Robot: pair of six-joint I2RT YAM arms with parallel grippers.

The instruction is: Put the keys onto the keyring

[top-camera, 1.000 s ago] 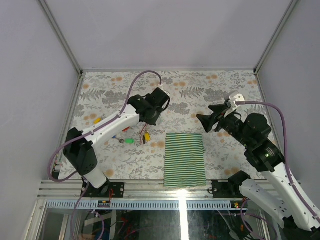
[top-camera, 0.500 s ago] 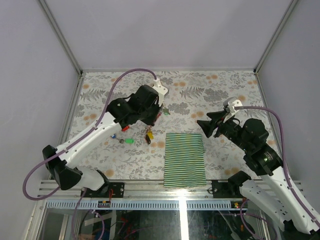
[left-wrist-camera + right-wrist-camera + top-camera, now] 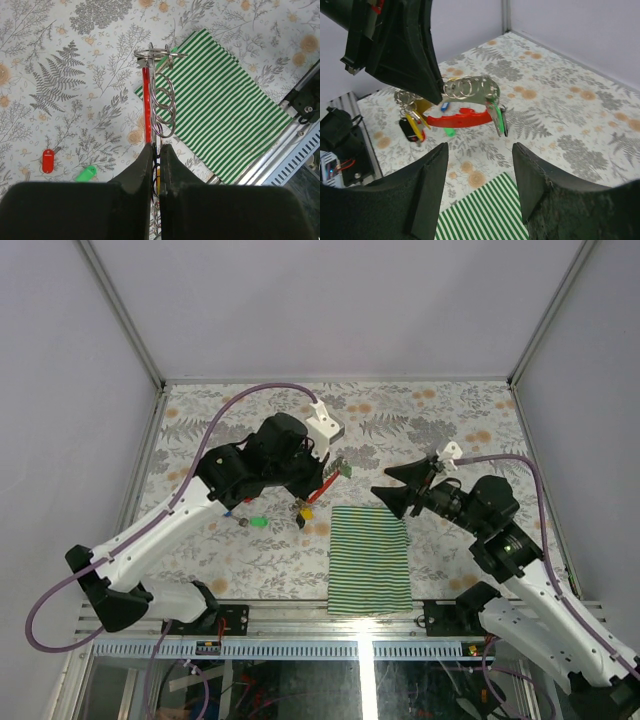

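My left gripper (image 3: pixel 322 480) is shut on the keyring (image 3: pixel 146 105), a curved red clip with a row of metal rings (image 3: pixel 164 107), and holds it above the table. In the right wrist view the keyring (image 3: pixel 462 119) hangs level, with a green-tagged key (image 3: pixel 499 119) at its far end and a yellow-tagged key (image 3: pixel 414 126) with a dark fob at the near end. A red-tagged key (image 3: pixel 47 161) and a green-tagged key (image 3: pixel 86 173) lie on the table. My right gripper (image 3: pixel 388 496) is open and empty, just right of the keyring, jaws wide (image 3: pixel 480 170).
A green-and-white striped cloth (image 3: pixel 370 560) lies at the table's front middle, below both grippers. A blue-tagged key (image 3: pixel 228 512) and a green one (image 3: pixel 259 522) lie left of the cloth. The metal rail (image 3: pixel 300 615) edges the front.
My left arm has swung right and forward, lifting the keyring with its hanging keys off the table. My right gripper has moved left toward it and is closing.
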